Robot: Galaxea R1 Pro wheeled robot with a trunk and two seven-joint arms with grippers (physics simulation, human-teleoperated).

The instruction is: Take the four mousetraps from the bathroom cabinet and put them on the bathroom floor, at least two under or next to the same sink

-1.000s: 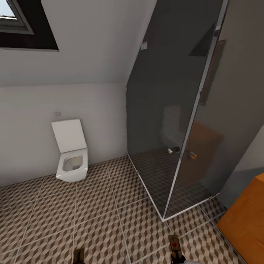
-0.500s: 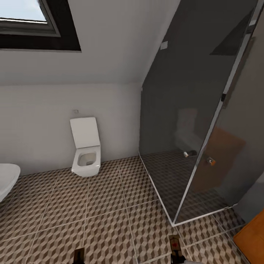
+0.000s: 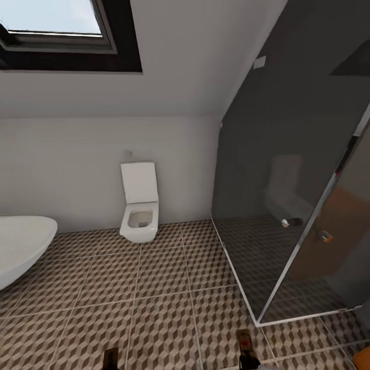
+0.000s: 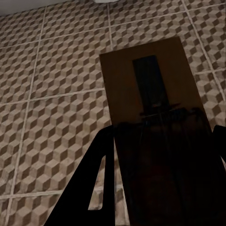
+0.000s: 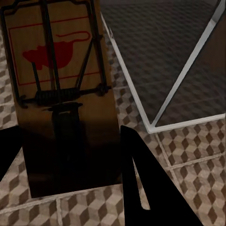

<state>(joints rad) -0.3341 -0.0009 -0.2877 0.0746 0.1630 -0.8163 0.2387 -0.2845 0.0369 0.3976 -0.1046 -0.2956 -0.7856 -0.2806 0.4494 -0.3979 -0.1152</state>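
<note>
One mousetrap (image 4: 150, 94), a brown board with a dark metal bar, sits between the dark fingers (image 4: 96, 183) of my left gripper (image 4: 162, 134), which is shut on it. My right gripper (image 5: 66, 134) is shut on a second mousetrap (image 5: 56, 70) with a red mouse print and a wire spring. Both traps poke up at the head view's lower edge, the left mousetrap (image 3: 110, 357) and the right mousetrap (image 3: 244, 345), above the cube-patterned bathroom floor (image 3: 164, 288). An orange corner of the cabinet (image 3: 364, 361) shows at the bottom right. The bathroom sink is out of view.
A white square toilet (image 3: 140, 210) stands against the far wall. A white oval bathtub (image 3: 20, 246) juts in from the left. A dark glass shower enclosure (image 3: 298, 205) with a metal frame takes up the right side. A skylight (image 3: 56, 25) is set in the sloped ceiling.
The camera has swung to the left: the toilet and shower slide right in the picture, the bathtub comes in, and the cabinet nearly leaves. Both traps stay held.
</note>
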